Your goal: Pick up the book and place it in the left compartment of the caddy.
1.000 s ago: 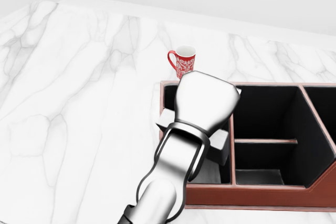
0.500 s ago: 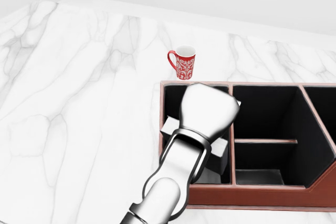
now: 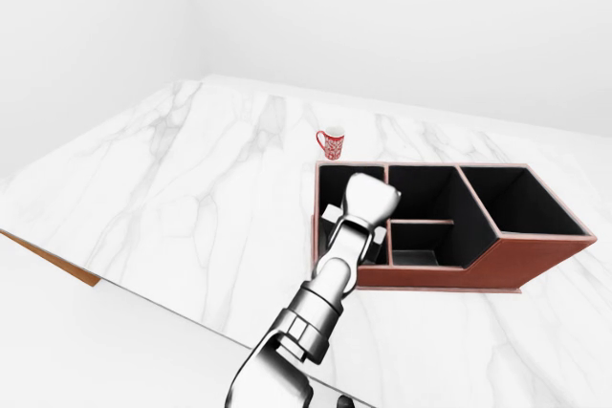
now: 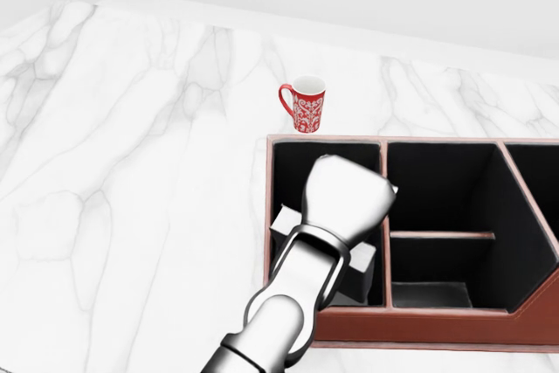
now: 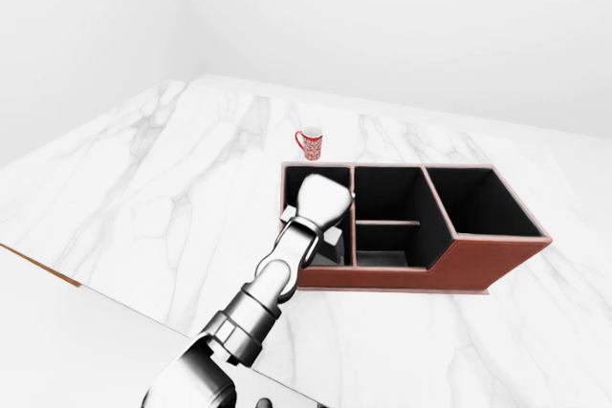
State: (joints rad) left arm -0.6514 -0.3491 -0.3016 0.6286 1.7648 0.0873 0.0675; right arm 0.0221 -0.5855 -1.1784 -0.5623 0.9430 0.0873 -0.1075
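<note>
Change: over the earlier head views the left hand [image 4: 347, 194] has come lower in the picture and deeper into the caddy's left compartment; the mug's base, partly covered before, now shows clear above the hand. The camera has not moved.
Left hand: a smooth, glossy, silver-white shell, broad and rounded at its far end, on a ribbed chrome forearm that enters from the bottom of the head view. It reaches down into the left compartment.
Fingers: hidden under the hand's own shell; I cannot tell how far they are spread, nor whether they grip the book.
Book [image 4: 285, 221]: only pale grey, flat-sided corners show, poking out left and right of the wrist, inside the left compartment and below the hand. Its long axis seems to run roughly left-to-right across the compartment, slightly tilted; its cover is hidden.
Caddy [image 3: 507, 260]: a box with reddish-brown leather-like outer walls, matt black lining and thin straight dividers, with a slanted cut on its right end. It stands on the table.
Mug [image 4: 305, 103]: red with a white pattern and white inside, upright, handle to the view's left, just above the caddy's top rim, well apart from the hand.
Table [image 3: 191, 179]: white marble with grey veins, polished.
Right hand: not seen in any view.
</note>
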